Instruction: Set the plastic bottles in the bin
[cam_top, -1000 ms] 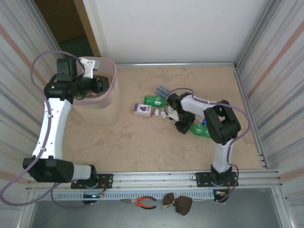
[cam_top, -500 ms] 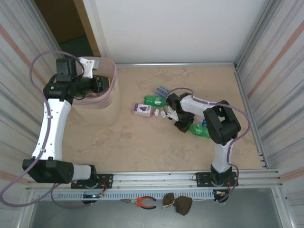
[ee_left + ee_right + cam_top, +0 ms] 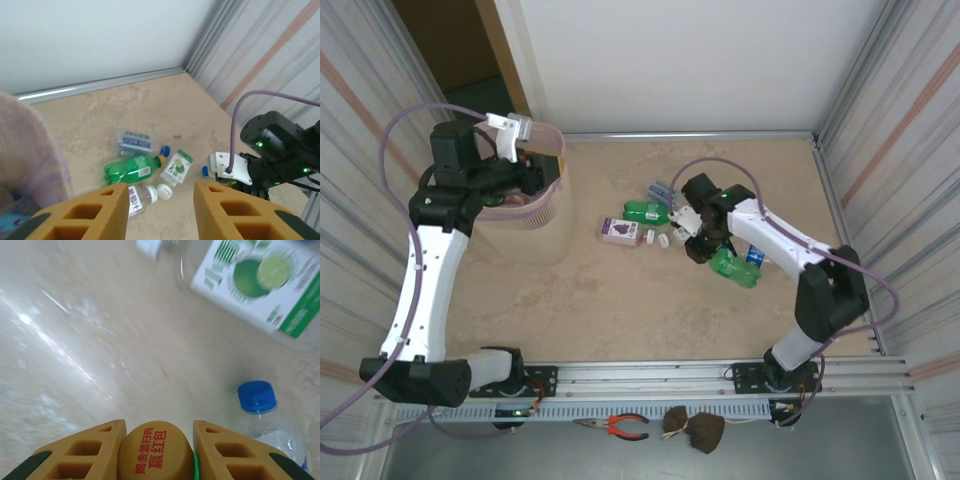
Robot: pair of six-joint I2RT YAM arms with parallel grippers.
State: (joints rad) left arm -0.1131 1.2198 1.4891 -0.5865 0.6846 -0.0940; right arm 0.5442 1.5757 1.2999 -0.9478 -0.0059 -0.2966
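Lighting: bright, even, diffuse; shadows soft, short. Glare: pale sheen streaks on table (image 3: 55, 315). Blur: bin (image 3: 30, 150) smeared at rim; lime-label bottle (image 3: 250, 280) soft, motion-blurred

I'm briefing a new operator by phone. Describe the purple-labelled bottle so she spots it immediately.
Find the tall pink bin at the left of the table. Among the bottles lying to its right, the purple-labelled bottle is nearest the bin. Its neighbour is a green bottle; only this one carries a purple label.
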